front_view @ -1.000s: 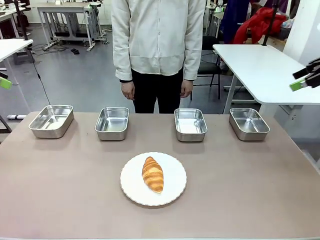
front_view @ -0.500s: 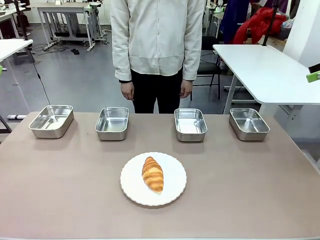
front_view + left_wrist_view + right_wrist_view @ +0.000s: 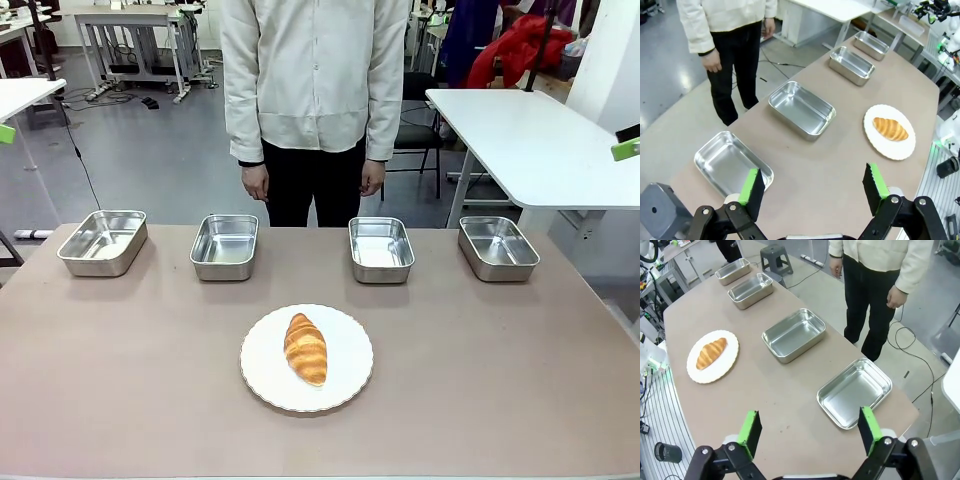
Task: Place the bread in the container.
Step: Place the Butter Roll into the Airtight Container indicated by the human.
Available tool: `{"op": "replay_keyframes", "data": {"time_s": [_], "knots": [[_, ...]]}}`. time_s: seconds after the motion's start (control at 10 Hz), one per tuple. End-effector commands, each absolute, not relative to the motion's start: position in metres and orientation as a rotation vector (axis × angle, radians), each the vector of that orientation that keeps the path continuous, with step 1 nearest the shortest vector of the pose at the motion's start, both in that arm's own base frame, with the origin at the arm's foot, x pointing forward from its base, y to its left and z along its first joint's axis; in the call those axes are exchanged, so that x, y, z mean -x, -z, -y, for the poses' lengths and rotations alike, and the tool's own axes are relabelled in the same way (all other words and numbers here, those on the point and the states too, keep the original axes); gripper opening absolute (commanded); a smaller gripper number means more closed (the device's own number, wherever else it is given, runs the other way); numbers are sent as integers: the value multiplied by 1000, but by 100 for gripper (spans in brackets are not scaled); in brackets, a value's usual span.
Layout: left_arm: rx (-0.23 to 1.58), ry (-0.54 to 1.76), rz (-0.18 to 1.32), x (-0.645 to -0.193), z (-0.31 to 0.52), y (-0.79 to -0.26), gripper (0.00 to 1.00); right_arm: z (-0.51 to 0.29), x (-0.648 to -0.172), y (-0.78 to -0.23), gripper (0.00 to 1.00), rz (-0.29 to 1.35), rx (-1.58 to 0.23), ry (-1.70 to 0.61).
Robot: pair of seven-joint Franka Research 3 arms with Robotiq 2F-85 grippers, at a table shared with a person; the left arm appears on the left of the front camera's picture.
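Fingers point(image 3: 751, 187) wide apart and empty on my left gripper point(image 3: 812, 192) and right gripper point(image 3: 807, 432); bread point(image 3: 306, 348) lies on its plate point(image 3: 352, 350), containers point(image 3: 224, 265) bare, nothing done.

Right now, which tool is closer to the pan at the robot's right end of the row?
Right. The right tool hangs just short of that pan; the left tool hangs by the row's opposite end.
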State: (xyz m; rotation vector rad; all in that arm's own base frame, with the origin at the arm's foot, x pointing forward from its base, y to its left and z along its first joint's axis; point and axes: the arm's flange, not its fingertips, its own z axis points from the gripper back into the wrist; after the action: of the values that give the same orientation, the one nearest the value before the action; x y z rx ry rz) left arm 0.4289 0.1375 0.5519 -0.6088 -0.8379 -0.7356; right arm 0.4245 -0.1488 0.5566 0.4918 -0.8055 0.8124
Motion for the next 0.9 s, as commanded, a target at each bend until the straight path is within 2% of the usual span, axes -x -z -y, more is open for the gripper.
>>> {"op": "replay_keyframes", "data": {"time_s": [0.0, 0.8], "knots": [[608, 729, 836, -428, -133, -548, 100, 152, -428, -558, 100, 828, -507, -829], [609, 738, 834, -430, -135, -551, 100, 149, -424, -556, 100, 801, -494, -812]]}}
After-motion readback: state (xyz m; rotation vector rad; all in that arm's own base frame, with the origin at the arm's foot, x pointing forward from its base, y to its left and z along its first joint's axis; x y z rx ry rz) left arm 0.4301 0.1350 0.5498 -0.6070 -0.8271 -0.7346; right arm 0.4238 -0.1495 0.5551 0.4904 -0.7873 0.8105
